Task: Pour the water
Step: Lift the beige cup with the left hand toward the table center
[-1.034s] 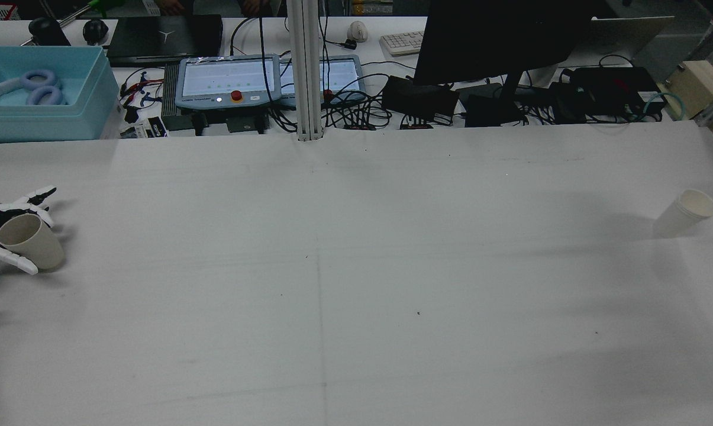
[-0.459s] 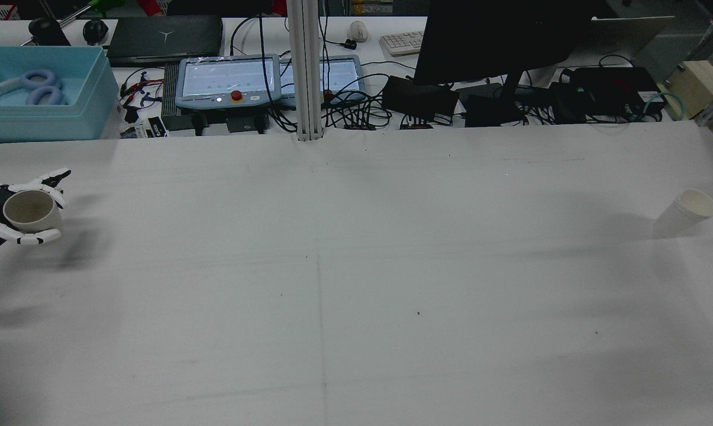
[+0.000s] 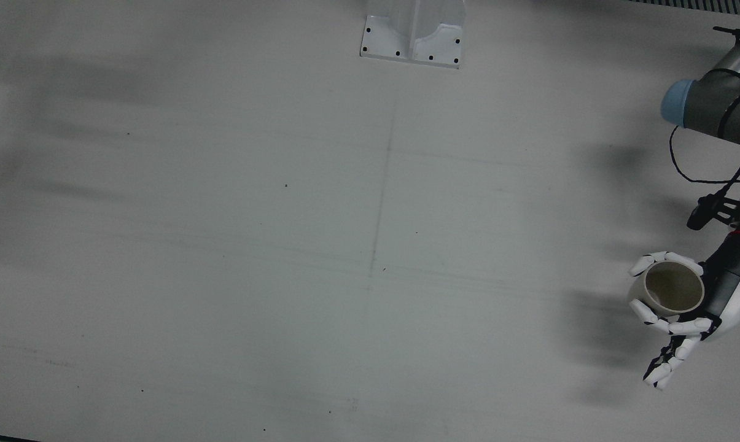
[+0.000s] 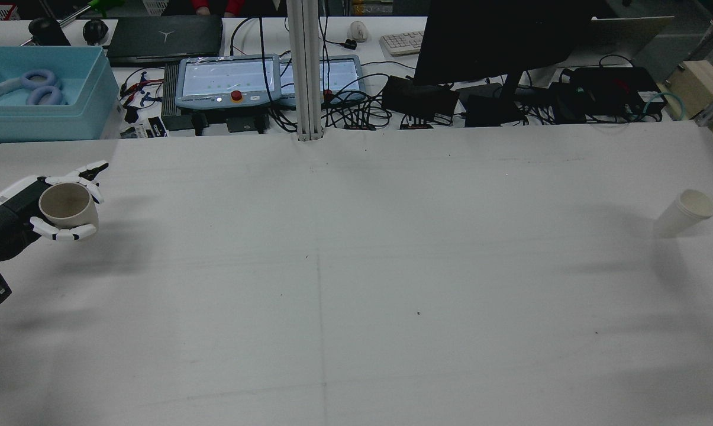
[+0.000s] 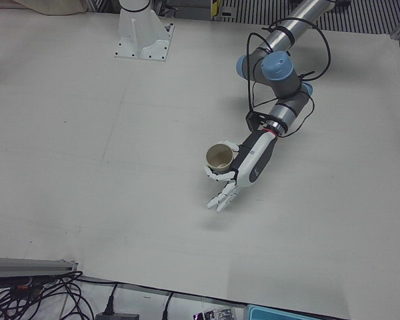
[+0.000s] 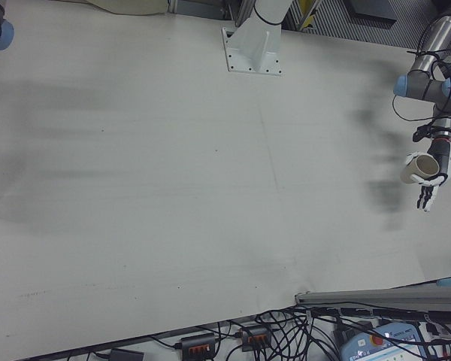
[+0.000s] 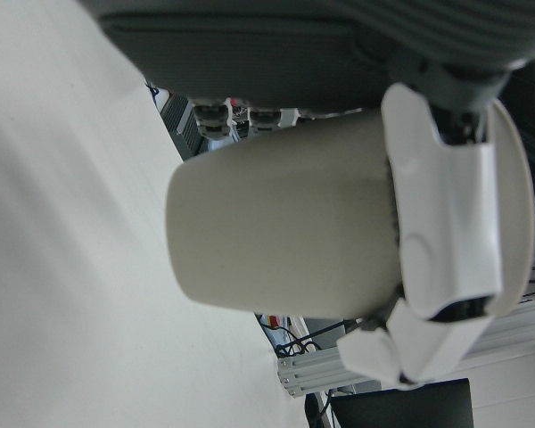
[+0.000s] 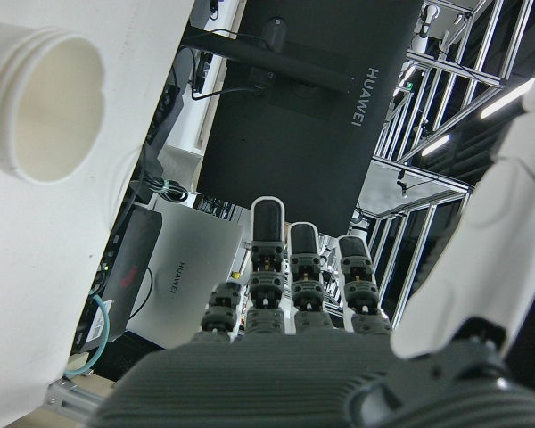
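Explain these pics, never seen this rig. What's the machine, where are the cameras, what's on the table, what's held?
It is two robot arms at a white table, each ending in a robot hand. The rear view looks from high behind the arms; three front views face the robot, so its sides are mirrored there; one camera rides on each hand.

The left robot hand is closed around a beige cup, held upright above the table near its left edge. The left-front view shows the same hand and cup.

A white cup stands alone on the table's right side, open end up. The right robot hand shows only in its own camera, fingers spread, holding nothing.

Beyond the table is a desk with cables, screens and a blue box.
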